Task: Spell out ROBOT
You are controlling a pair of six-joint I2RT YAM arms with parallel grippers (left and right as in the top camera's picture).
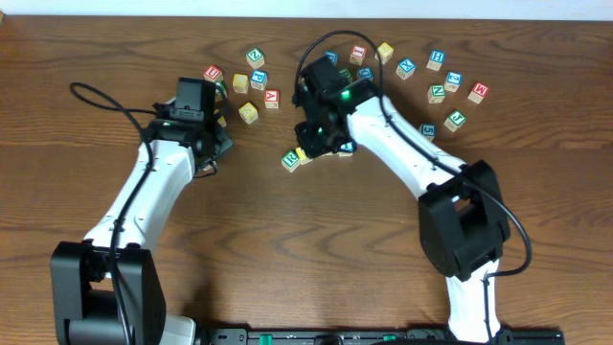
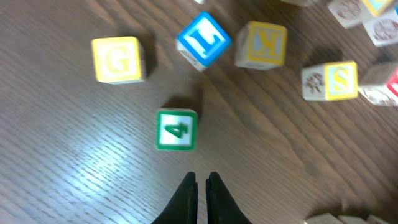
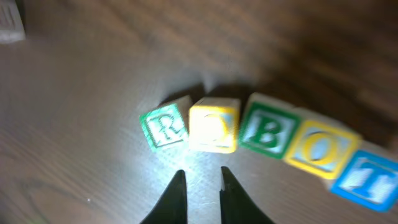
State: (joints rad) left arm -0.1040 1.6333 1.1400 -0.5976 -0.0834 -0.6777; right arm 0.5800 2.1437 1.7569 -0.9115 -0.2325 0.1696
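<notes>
Five letter blocks [image 3: 267,134] in the row across the right wrist frame: two green, two yellow, one blue. One cut-off block [image 3: 11,25] at upper left there. Five whole blocks in the left wrist frame: three yellow blocks [image 2: 116,60], one blue block [image 2: 203,40], one green block [image 2: 176,129], plus partial ones along the right edge. Two arms [image 1: 144,196] overhead, loose blocks there partly covered, no sure total

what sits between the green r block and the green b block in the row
A yellow wooden block, face washed out by glare, seen in the right wrist view.
</notes>
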